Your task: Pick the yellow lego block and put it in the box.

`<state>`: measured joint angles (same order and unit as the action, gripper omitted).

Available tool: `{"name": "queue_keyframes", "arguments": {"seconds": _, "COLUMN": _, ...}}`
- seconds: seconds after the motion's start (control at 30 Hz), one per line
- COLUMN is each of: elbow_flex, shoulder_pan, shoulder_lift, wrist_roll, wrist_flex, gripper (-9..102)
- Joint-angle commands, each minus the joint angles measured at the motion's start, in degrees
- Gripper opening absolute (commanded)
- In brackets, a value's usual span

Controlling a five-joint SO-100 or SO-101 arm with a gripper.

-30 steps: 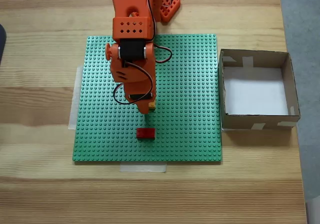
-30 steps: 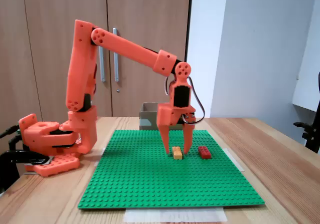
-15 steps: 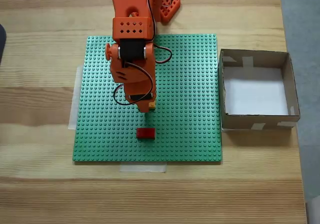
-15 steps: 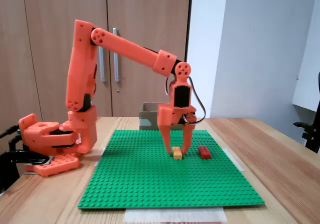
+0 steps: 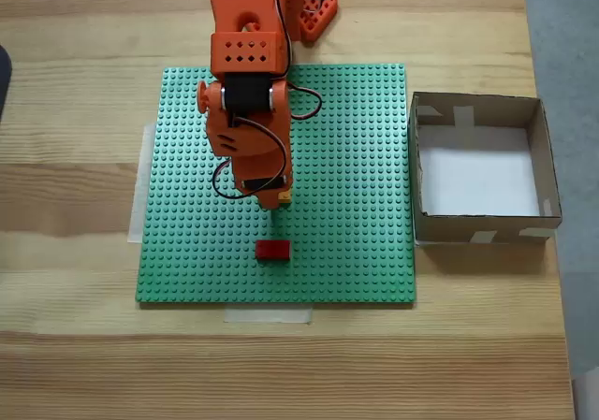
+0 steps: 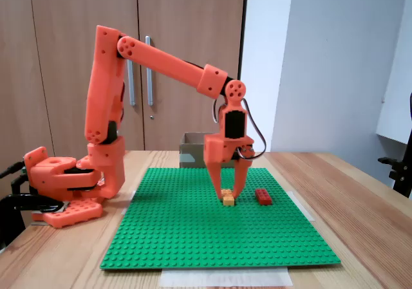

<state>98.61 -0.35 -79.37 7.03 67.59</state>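
Currently the end effector points straight down over the green baseplate, its two fingers narrowed onto the sides of the yellow lego block, which sits on the plate studs. From above, a sliver of the yellow lego block shows beside the arm near the plate centre. A red brick lies at 6 o'clock from it, apart. At 3 o'clock, off the plate on the desk, stands the box.

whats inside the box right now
The box shows a bare white floor with no brick on it in a fixed view from above. Its near wall hides a thin strip of floor.
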Motion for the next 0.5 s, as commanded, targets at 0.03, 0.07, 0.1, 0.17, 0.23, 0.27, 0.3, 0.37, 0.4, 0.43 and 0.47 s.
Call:
{"name": "queue_keyframes", "arguments": {"seconds": 0.03, "elbow_flex": -0.4, "shoulder_pan": 0.3, "shoulder_lift": -0.3, "wrist_roll": 0.4, "wrist_flex": -0.4, "gripper": 11}}
{"name": "queue_keyframes", "arguments": {"seconds": 0.07, "elbow_flex": -0.4, "shoulder_pan": 0.3, "shoulder_lift": -0.3, "wrist_roll": 0.4, "wrist_flex": -0.4, "gripper": 11}}
{"name": "queue_keyframes", "arguments": {"seconds": 0.1, "elbow_flex": -0.4, "shoulder_pan": 0.3, "shoulder_lift": -0.3, "wrist_roll": 0.4, "wrist_flex": -0.4, "gripper": 11}}
{"name": "queue_keyframes", "arguments": {"seconds": 0.17, "elbow_flex": -0.4, "shoulder_pan": 0.3, "shoulder_lift": -0.3, "wrist_roll": 0.7, "wrist_flex": -0.4, "gripper": 9}}
{"name": "queue_keyframes", "arguments": {"seconds": 0.23, "elbow_flex": -0.4, "shoulder_pan": 0.3, "shoulder_lift": -0.3, "wrist_roll": 0.8, "wrist_flex": -0.4, "gripper": 8}}
{"name": "queue_keyframes", "arguments": {"seconds": 0.27, "elbow_flex": -0.4, "shoulder_pan": 0.3, "shoulder_lift": -0.3, "wrist_roll": 0.9, "wrist_flex": -0.5, "gripper": 7}}
{"name": "queue_keyframes", "arguments": {"seconds": 0.3, "elbow_flex": -0.4, "shoulder_pan": 0.2, "shoulder_lift": -0.3, "wrist_roll": 1.0, "wrist_flex": -0.5, "gripper": 7}}
{"name": "queue_keyframes", "arguments": {"seconds": 0.37, "elbow_flex": -0.4, "shoulder_pan": 0.2, "shoulder_lift": -0.3, "wrist_roll": 1.1, "wrist_flex": -0.5, "gripper": 5}}
{"name": "queue_keyframes", "arguments": {"seconds": 0.4, "elbow_flex": -0.4, "shoulder_pan": 0.1, "shoulder_lift": -0.3, "wrist_roll": 1.2, "wrist_flex": -0.4, "gripper": 4}}
{"name": "queue_keyframes", "arguments": {"seconds": 0.43, "elbow_flex": -0.4, "shoulder_pan": 0.1, "shoulder_lift": -0.3, "wrist_roll": 1.2, "wrist_flex": -0.4, "gripper": 3}}
{"name": "queue_keyframes", "arguments": {"seconds": 0.47, "elbow_flex": -0.6, "shoulder_pan": 0.1, "shoulder_lift": -0.3, "wrist_roll": 1.1, "wrist_flex": -0.3, "gripper": 2}}
